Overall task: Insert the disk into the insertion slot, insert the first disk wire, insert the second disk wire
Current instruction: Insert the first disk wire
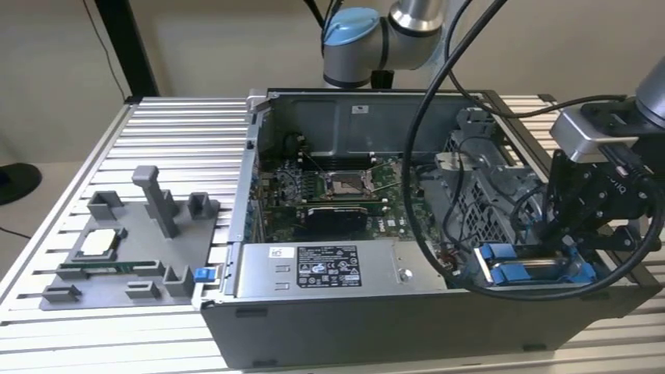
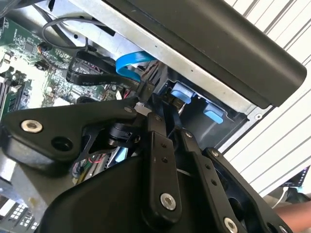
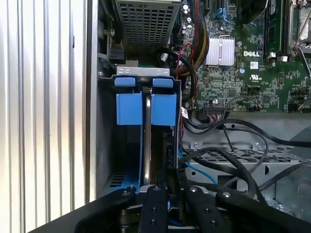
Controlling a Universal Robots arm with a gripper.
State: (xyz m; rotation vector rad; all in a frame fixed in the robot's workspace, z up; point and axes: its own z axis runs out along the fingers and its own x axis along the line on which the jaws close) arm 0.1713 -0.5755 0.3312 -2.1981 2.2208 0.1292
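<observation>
One black gripper hangs over blue-framed silver disk, seated in grey sheet-metal insertion slot at open computer case corner; grip state cannot tell. White printed label on silver power-supply box.

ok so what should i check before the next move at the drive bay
1. Disk in the insertion slot: ok, its blue frame sits inside the bay.
2. Gripper lined up: ok, right above the slot in the exterior view.
3. Gripper holding a wire: cannot tell.
4. Blue cable plugged into the disk: cannot tell, its end is hidden.
5. Black cable hanging into the case: not ok, it loops close past the slot and could snag.
</observation>
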